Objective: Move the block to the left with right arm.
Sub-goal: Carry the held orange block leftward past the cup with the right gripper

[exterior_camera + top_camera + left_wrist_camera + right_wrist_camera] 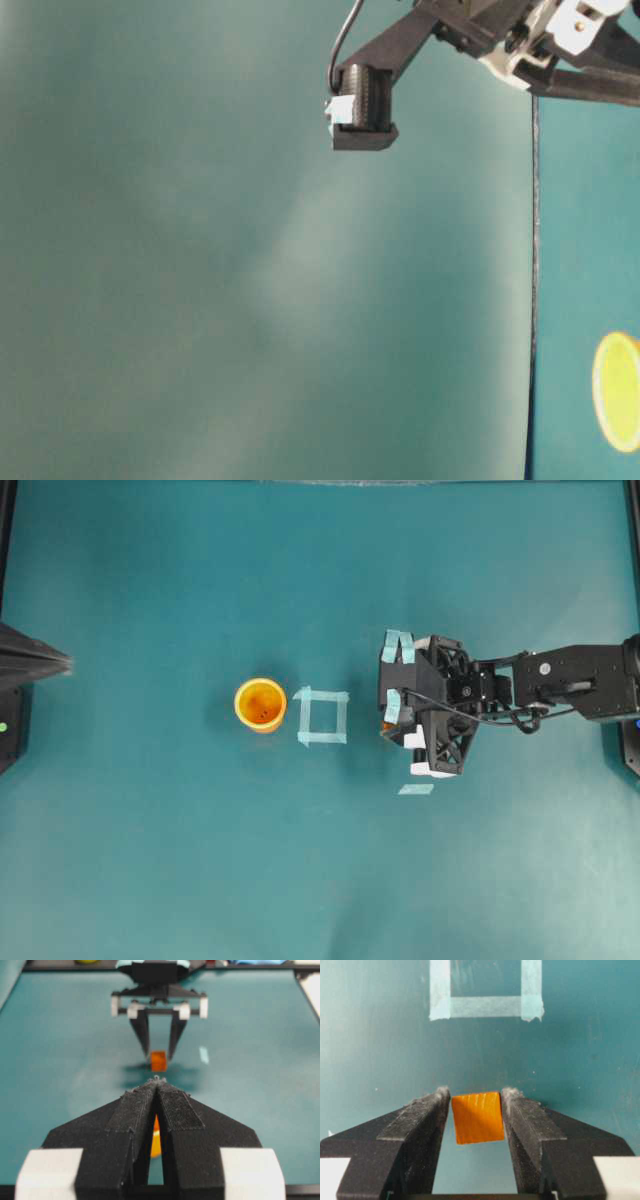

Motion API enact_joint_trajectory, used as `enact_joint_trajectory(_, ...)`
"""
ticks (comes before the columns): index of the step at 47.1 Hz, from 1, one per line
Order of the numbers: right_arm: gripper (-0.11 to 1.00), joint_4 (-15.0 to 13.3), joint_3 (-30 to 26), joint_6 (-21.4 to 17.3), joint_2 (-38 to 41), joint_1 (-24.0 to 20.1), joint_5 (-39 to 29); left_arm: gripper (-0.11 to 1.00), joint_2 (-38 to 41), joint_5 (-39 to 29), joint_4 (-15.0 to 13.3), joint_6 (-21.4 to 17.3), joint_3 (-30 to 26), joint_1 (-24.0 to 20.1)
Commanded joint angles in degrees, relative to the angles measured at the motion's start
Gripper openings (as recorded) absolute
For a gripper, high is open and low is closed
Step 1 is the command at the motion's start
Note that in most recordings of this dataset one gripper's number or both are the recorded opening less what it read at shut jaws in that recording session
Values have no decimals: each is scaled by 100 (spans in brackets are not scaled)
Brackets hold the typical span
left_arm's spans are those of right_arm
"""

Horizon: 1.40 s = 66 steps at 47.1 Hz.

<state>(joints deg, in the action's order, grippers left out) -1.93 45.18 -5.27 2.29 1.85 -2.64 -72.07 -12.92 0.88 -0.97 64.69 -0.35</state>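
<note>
Right hand (pixel 477 1097), the black one with white blocks and teal tape on its fingers, sits low over the teal surface (pixel 150 860) with its jaws spread about as wide as the small orange cube (pixel 478 1117) between them. From the right wrist view the cube fills nearly the whole gap, with thin slivers of space on both sides, so I can't tell if the pads are actually pressing it or just framing it. The cube rests on the surface, a little short of the pale tape square (pixel 322 717) that lies ahead of the fingertips.

In the overhead view the cube is mostly hidden under the hand (pixel 388 685). The tape square is to its left, and the round orange-yellow cup (pixel 260 703) stands just beyond that, close beside the square but not inside it. A loose scrap of pale tape (pixel 416 789) lies near the hand.

Left hand (pixel 157 1082), black and pointed with white bands, is moving well apart at the far left edge, fingers pressed together with nothing in them.
</note>
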Motion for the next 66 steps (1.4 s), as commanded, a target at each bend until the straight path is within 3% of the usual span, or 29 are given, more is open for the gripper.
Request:
enact_joint_trajectory(1,50,-18,-26,-18,-62,-9,44,0,-343,-527,18,-18,-229,-9)
enact_joint_trajectory(11,44,0,-9,-35,0,-9,9,0,-1143,-1441,18,-18,-281,-9)
enact_joint_trajectory(25,40,0,-316,-53,26,-18,44,0,-1441,-1775,26,-18,-299,-9)
enact_joint_trajectory(47,40,-18,-2294,0,26,-53,-633,0,-1433,-1881,18,-26,-299,-9)
enact_joint_trajectory(66,40,-70,-3981,0,958,-18,-650,0,-1424,-1881,18,-26,-290,-9)
